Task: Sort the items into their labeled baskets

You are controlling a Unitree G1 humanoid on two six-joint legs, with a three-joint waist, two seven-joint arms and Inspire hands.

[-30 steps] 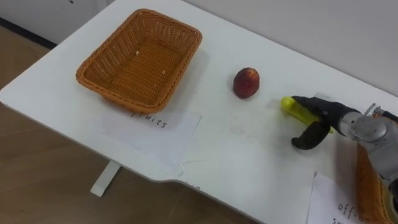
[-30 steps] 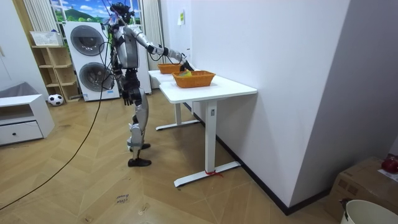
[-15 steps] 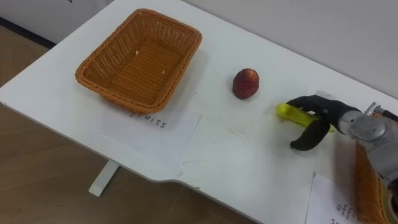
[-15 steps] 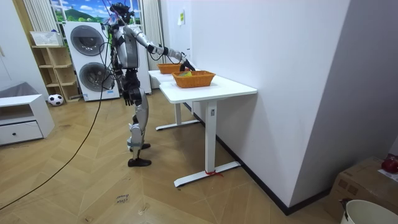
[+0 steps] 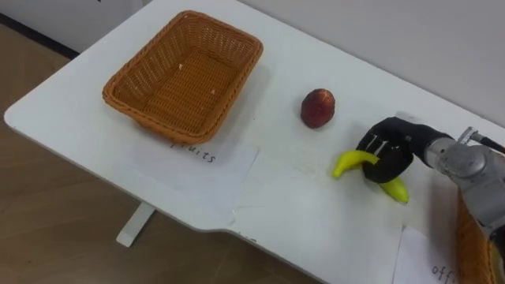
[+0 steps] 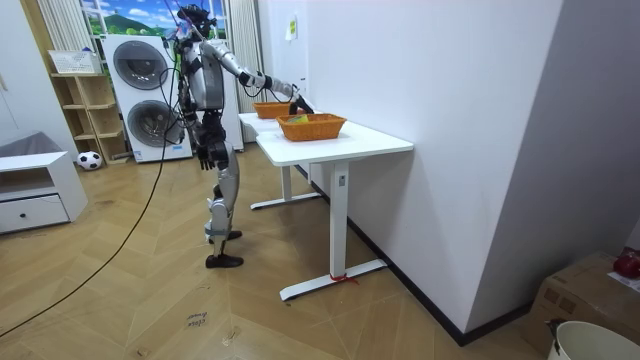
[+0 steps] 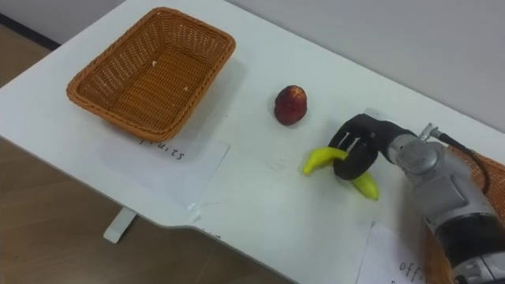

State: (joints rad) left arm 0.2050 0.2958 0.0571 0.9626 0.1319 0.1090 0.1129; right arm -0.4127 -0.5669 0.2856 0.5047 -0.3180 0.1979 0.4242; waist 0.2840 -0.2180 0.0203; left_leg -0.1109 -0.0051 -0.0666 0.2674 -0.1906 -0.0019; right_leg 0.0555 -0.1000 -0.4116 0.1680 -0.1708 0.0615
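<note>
White table (image 5: 300,205) carries a wicker basket (image 5: 185,79) beside a paper label (image 5: 197,162) at its left, a red fruit (image 5: 318,107) further right across open tabletop, and a second basket (image 7: 489,170) at the right edge. Near the fruit, the right hand (image 5: 390,142) curls round the middle of the banana (image 5: 346,166), both ends poking out; half a second ago its fingers only lay over one end, thumb apart. By the robot's hip hangs the left hand (image 6: 203,157).

Bare tabletop (image 5: 300,201) between fruit basket (image 5: 185,75) and banana (image 5: 348,162); apple (image 5: 318,107) stands near.
</note>
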